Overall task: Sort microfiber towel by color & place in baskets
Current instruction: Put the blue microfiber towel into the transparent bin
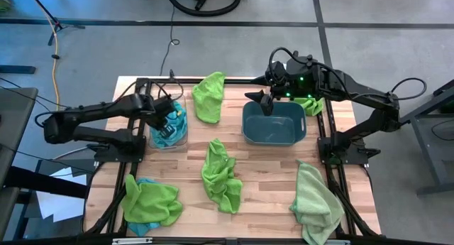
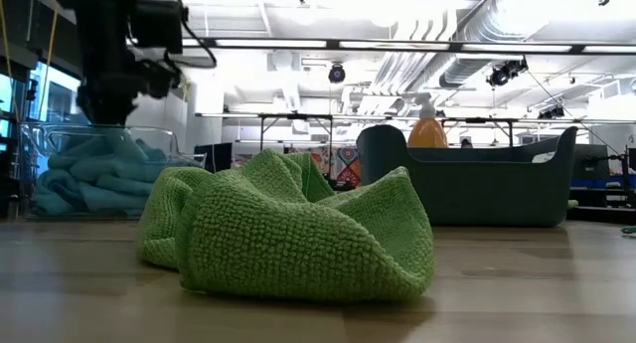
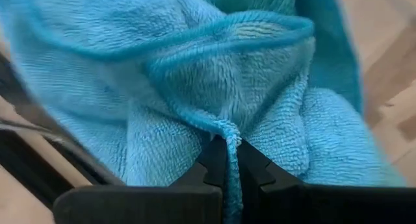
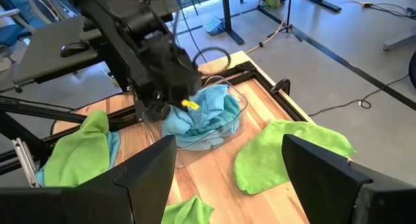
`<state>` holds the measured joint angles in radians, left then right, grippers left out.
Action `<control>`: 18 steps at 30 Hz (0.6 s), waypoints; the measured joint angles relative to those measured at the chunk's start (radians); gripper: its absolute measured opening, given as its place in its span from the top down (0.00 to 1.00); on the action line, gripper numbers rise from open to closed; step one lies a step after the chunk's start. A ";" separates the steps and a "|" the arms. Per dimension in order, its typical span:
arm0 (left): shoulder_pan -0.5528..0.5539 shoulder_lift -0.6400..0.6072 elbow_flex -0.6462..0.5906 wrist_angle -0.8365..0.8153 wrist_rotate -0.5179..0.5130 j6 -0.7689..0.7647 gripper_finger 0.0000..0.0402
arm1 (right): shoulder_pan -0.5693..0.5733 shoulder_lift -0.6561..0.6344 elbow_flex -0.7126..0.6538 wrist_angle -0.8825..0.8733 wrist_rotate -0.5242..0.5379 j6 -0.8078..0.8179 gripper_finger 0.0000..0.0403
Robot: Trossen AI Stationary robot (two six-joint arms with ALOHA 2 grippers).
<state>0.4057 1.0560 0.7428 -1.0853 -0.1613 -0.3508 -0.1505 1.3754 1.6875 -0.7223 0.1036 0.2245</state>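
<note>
My left gripper (image 1: 167, 124) reaches down into the small clear bin (image 1: 181, 135) at the table's left and is shut on a blue towel (image 3: 195, 74). More blue towels (image 2: 89, 179) lie piled in that bin. My right gripper (image 1: 265, 103) hovers open over the far rim of the dark teal tub (image 1: 273, 124), touching nothing. Its fingers stand wide apart in the right wrist view (image 4: 237, 178). Green towels lie on the table at the far middle (image 1: 209, 96), the centre (image 1: 221, 175) and the near right (image 1: 316, 202). My left gripper pinches a hemmed edge of the blue towel (image 3: 227, 138) between its two fingers (image 3: 209, 162). The hem runs into the narrow gap between them. The rest of the cloth bunches in slack folds ahead of the fingers, inside the clear bin.
A green towel lying over a blue one (image 1: 149, 199) sits at the near left corner. A small green towel (image 1: 310, 104) lies beside the tub's far right. An orange bottle top (image 2: 427, 132) shows behind the tub. Black frame rails (image 1: 326, 156) border the table's sides.
</note>
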 joint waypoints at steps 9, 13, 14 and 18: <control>0.000 0.192 -0.043 0.214 0.052 0.087 1.00 | 0.000 0.000 0.000 0.000 0.000 0.002 0.31; 0.000 0.275 -0.039 0.271 0.082 0.118 1.00 | 0.000 0.000 0.000 0.000 0.000 0.002 0.31; 0.000 0.294 -0.038 0.270 0.086 0.122 0.99 | 0.000 0.000 0.000 0.000 0.000 0.002 0.31; 0.000 0.330 -0.032 0.264 0.100 0.127 0.92 | 0.000 0.000 0.000 0.000 0.000 0.002 0.31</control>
<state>0.4059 1.3863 0.7108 -0.8212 -0.0616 -0.2242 -0.1505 1.3754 1.6875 -0.7219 0.1036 0.2264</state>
